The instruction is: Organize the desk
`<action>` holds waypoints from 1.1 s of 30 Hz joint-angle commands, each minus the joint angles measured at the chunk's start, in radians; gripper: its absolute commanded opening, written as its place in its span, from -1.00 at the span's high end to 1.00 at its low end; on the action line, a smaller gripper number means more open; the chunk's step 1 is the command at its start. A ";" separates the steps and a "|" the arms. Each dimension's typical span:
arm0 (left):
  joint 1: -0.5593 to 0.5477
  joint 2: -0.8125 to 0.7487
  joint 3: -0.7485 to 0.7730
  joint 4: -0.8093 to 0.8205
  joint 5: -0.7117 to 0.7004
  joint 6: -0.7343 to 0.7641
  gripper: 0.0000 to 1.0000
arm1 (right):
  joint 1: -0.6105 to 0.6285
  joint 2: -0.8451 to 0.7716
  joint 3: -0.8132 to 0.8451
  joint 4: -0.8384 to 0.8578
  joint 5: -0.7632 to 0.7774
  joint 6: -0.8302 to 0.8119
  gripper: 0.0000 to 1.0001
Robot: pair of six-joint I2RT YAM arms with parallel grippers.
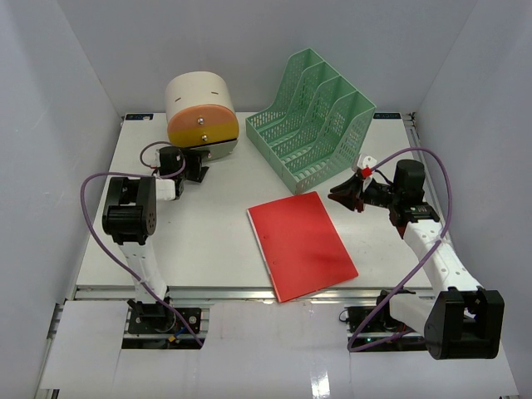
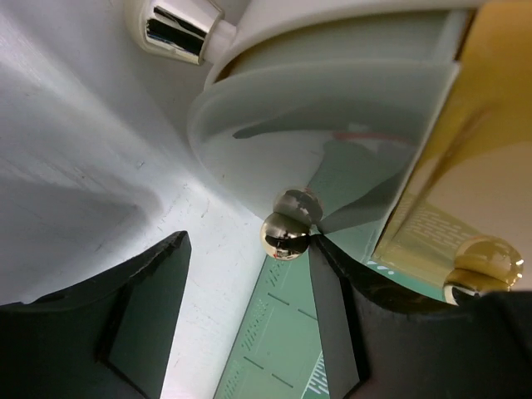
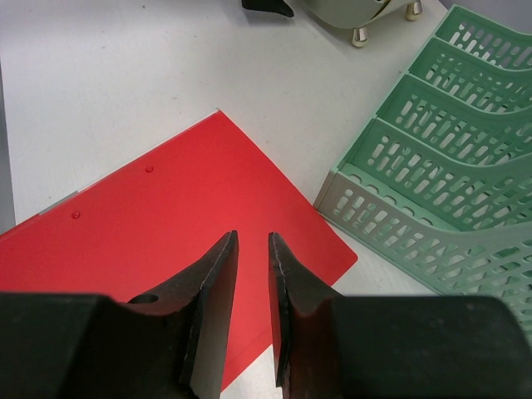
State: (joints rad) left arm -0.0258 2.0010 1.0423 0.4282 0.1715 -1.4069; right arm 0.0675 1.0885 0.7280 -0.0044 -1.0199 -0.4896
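The white desk [image 1: 208,241] holds a red folder [image 1: 301,243] lying flat near its front middle. My left gripper [image 1: 195,166] is open and empty at the foot of the beige round drawer box [image 1: 201,108]. In the left wrist view its jaws [image 2: 247,241] stand wide apart just short of the chrome ball knob of the box's bottom drawer. My right gripper [image 1: 349,193] hovers over the folder's far right corner. In the right wrist view [image 3: 252,241] its fingers stand a narrow gap apart with nothing between them, above the folder [image 3: 166,224].
A green mesh file rack [image 1: 316,120] stands at the back right, close to my right gripper; it also shows in the right wrist view [image 3: 432,166]. White walls enclose the desk on three sides. A metal rail [image 1: 249,293] runs along the front edge.
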 commanded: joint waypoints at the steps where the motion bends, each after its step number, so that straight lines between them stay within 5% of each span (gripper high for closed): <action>1: 0.004 -0.002 0.033 -0.032 -0.028 0.013 -0.39 | -0.010 -0.005 0.004 0.006 -0.009 0.001 0.44; 7: 0.017 -0.019 0.029 -0.075 -0.061 0.010 -0.47 | -0.018 -0.010 0.004 0.007 -0.016 0.007 0.44; 13: 0.024 -0.017 0.063 -0.124 -0.098 -0.016 -0.96 | -0.024 -0.010 0.004 0.007 -0.019 0.008 0.44; 28: 0.063 -0.059 -0.054 0.124 0.051 0.005 -0.96 | -0.034 -0.012 0.004 0.006 -0.023 0.001 0.43; 33: 0.077 -0.187 -0.231 0.315 0.168 0.059 -0.96 | -0.038 0.008 0.022 -0.077 -0.033 -0.045 0.22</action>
State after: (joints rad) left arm 0.0422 1.9653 0.9196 0.5554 0.2297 -1.3997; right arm 0.0379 1.0885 0.7280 -0.0205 -1.0240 -0.4960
